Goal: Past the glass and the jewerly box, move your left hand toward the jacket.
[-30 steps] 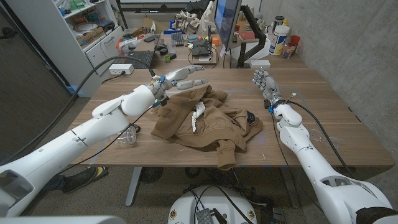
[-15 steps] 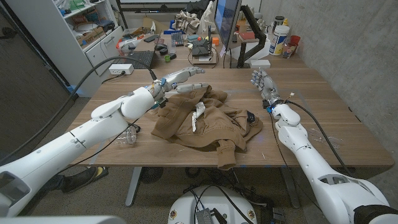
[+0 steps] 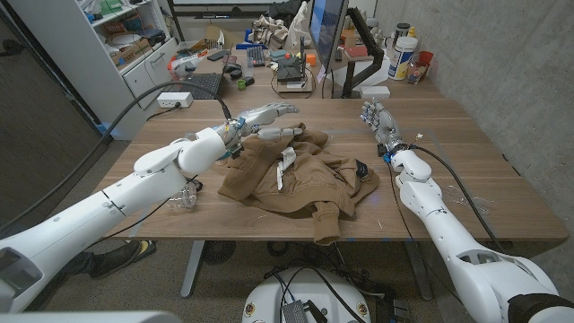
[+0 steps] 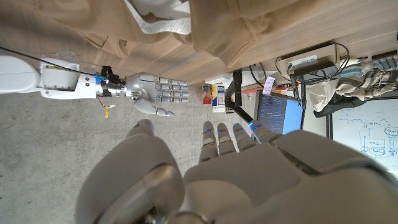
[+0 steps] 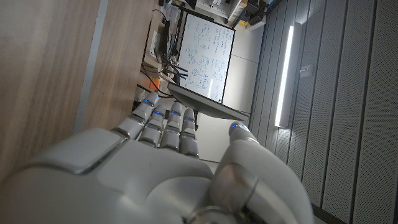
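Your left hand is up over the far left edge of the brown jacket, fingers stretched out and apart, holding nothing. The jacket's crumpled in the middle of the worktop, with a white tag showing on top. The glass sits near the left forearm, on the near left side, well apart from the hand. Can't make out the jewelry box for sure. Your right hand is up over the far right of the worktop, fingers straight and loosely spread, empty, apart from the jacket. From the left wrist view you can see that right hand too.
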Robot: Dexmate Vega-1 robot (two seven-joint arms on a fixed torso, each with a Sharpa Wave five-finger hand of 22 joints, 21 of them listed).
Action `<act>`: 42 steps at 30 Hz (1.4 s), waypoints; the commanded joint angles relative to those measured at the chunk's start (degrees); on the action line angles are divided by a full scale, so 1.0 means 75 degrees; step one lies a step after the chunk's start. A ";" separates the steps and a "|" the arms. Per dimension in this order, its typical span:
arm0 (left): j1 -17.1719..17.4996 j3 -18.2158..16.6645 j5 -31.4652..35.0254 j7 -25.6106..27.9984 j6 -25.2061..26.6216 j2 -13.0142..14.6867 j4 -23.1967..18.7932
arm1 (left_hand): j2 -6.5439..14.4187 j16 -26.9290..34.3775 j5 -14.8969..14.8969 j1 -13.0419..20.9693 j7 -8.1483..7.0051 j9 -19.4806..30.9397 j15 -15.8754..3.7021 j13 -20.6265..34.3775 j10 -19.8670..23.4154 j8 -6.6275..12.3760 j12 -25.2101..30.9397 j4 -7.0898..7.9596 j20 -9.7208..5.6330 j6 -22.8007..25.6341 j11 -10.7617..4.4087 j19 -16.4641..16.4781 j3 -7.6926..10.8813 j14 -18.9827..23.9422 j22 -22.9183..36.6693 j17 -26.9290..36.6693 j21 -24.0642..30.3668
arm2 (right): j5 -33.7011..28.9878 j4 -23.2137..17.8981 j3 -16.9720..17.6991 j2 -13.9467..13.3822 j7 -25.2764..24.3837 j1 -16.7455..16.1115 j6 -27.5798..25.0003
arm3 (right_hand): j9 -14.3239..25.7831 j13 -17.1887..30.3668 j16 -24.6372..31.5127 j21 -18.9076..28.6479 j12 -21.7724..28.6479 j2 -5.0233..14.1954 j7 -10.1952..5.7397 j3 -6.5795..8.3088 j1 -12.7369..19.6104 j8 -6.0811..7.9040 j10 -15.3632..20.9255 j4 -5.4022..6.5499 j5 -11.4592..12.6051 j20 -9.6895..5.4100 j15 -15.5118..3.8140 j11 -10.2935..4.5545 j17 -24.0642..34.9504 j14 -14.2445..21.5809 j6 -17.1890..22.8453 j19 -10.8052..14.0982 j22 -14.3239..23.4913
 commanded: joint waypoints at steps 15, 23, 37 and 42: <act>-0.0182 0.0321 0.0375 -0.0667 0.0276 -0.0012 0.0022 | -0.0006 0.0064 0.0101 0.0257 -0.0113 0.0028 -0.0045 0.0022 0.0248 0.0104 0.0111 -0.0147 0.0079 0.0347 -0.0071 0.0288 0.0022 0.0214 0.0022 0.0022 0.0116 | -0.0073 0.0242 0.0037 0.0121 0.0015 0.0096 0.0069 | 0.0004 0.0023 -0.0008 -0.0067 -0.0016 -0.0005 -0.0009 0.0002 0.0070 -0.0026 0.0067 -0.0053 -0.0011 -0.0044 -0.0007 0.0013 0.0027 0.0090 0.0090 0.0089 0.0020; -0.0174 0.0345 0.0339 -0.0807 0.0381 -0.0005 0.0011 | -0.0014 0.0130 0.0125 0.0332 -0.0241 0.0030 -0.0135 0.0026 0.0586 0.0149 0.0202 -0.0186 0.0242 0.0595 -0.0216 0.0452 0.0000 0.0502 0.0027 0.0027 0.0145 | -0.0102 0.0300 0.0025 0.0151 0.0033 0.0138 0.0049 | 0.0004 0.0024 -0.0008 -0.0085 -0.0018 -0.0002 -0.0012 -0.0002 0.0065 -0.0026 0.0066 -0.0059 -0.0011 -0.0040 -0.0003 0.0018 0.0027 0.0095 0.0095 0.0097 0.0021; -0.0260 0.0473 0.0431 -0.0932 0.0473 -0.0056 0.0100 | -0.0015 0.0145 0.0143 0.0399 -0.0306 0.0030 -0.0155 0.0029 0.0910 0.0200 0.0275 -0.0217 0.0348 0.0871 -0.0358 0.0501 -0.0021 0.0695 0.0030 0.0028 0.0127 | -0.0149 0.0498 0.0040 0.0211 0.0094 0.0251 0.0091 | 0.0004 0.0024 -0.0009 -0.0117 -0.0017 0.0000 -0.0014 -0.0006 0.0066 -0.0031 0.0075 -0.0075 -0.0009 -0.0031 -0.0003 0.0030 0.0024 0.0105 0.0088 0.0101 0.0022; -0.0310 0.0516 0.0485 -0.0955 0.0489 -0.0078 0.0130 | -0.0016 0.0135 0.0147 0.0415 -0.0349 0.0030 -0.0153 0.0030 0.1020 0.0220 0.0299 -0.0223 0.0356 0.0971 -0.0350 0.0450 -0.0029 0.0717 0.0031 0.0028 0.0096 | -0.0175 0.0537 0.0052 0.0221 0.0097 0.0266 0.0107 | 0.0004 0.0024 -0.0004 -0.0126 -0.0014 -0.0001 -0.0014 -0.0007 0.0067 -0.0026 0.0086 -0.0081 -0.0008 -0.0026 -0.0009 0.0034 0.0023 0.0122 0.0101 0.0108 0.0022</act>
